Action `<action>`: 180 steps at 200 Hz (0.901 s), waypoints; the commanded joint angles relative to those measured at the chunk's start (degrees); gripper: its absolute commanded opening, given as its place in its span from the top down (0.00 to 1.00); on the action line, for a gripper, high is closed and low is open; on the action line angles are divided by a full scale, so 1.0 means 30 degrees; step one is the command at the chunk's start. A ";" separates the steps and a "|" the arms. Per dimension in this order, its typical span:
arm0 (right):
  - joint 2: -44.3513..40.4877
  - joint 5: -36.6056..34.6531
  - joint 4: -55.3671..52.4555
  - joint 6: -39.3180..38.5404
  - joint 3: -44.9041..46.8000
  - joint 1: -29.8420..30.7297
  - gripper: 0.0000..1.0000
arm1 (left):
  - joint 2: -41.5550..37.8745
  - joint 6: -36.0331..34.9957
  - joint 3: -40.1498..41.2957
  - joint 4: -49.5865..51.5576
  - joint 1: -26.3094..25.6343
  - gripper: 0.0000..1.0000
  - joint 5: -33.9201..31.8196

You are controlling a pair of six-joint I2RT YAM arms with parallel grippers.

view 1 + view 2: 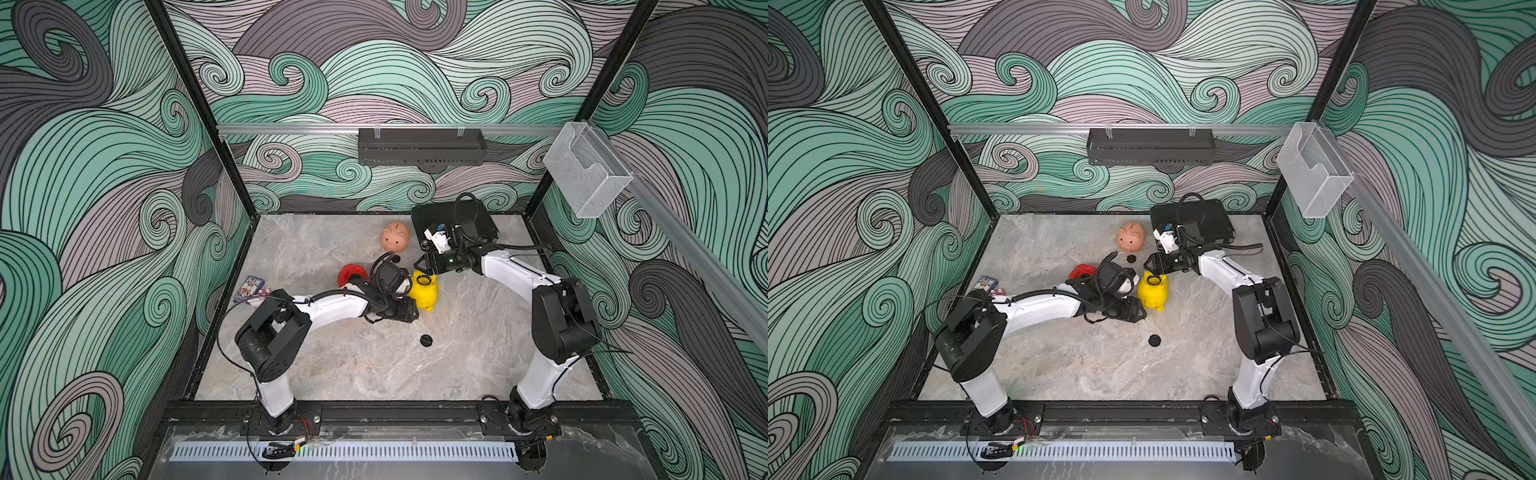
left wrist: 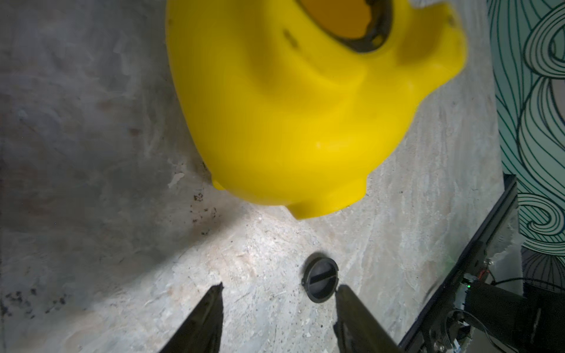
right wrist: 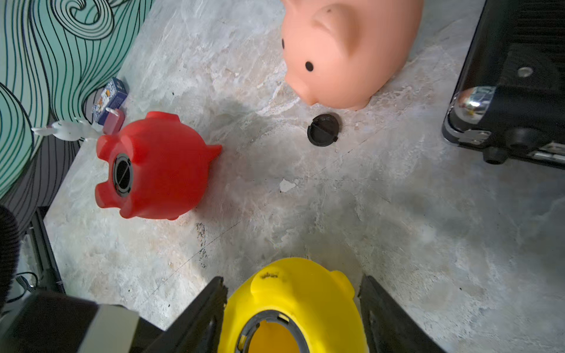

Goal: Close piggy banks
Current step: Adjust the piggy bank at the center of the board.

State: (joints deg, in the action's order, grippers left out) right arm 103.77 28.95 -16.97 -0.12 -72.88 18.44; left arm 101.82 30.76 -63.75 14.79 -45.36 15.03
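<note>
While both arms bend inward over the marble-look table [image 1: 332,361] in both top views, the left gripper [image 1: 409,311] lies low beside the yellow pig [image 1: 424,291], and the right gripper [image 1: 1152,266] reaches down at that pig's upturned belly hole; the peach pig [image 1: 395,236] stands near the black case [image 1: 478,216], the red pig [image 1: 1081,271] lies partly hidden behind the left arm, and one black plug [image 1: 426,340] rests alone nearer the front. In the left wrist view, the narrow fingers [image 2: 204,321] stand apart and hold nothing, the glossy yellow pig ahead, a round slotted plug by one tip. In the right wrist view, wide fingers [image 3: 201,314] flank the yellow pig's open, empty belly; whether they touch it I cannot tell. The red pig [image 3: 156,171] lies on its side, its hole plugged; another plug [image 3: 323,130] sits just beside the upright peach pig [image 3: 345,52].
</note>
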 commanded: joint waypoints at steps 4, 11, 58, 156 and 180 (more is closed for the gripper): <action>0.0519 -0.0593 -0.0916 -0.1423 -0.0562 0.0339 0.28 | 0.0365 0.0205 -0.0905 -0.0713 -0.0169 0.41 -0.0497; 0.0643 -0.0897 -0.1079 -0.1657 -0.0747 0.0465 0.28 | 0.0525 0.0126 -0.1007 -0.0765 -0.0151 0.41 -0.0472; 0.1087 -0.2325 -0.2463 -0.2384 -0.1280 0.0886 0.27 | 0.1204 -0.0176 -0.1462 -0.0641 -0.0172 0.41 -0.0832; 0.0746 -0.4475 -0.3507 -0.2135 -0.1378 0.0919 0.28 | 0.2057 -0.0323 -0.2133 0.0161 -0.0142 0.41 -0.2067; 0.0556 -0.4940 -0.3791 -0.1931 -0.1340 0.0912 0.28 | 0.2066 -0.0286 -0.2069 0.0371 -0.0111 0.42 -0.2550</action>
State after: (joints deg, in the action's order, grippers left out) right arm 106.15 18.20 -24.45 -5.82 -76.55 21.30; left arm 107.48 30.46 -67.81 13.87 -45.52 10.13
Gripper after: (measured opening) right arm 0.718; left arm 0.586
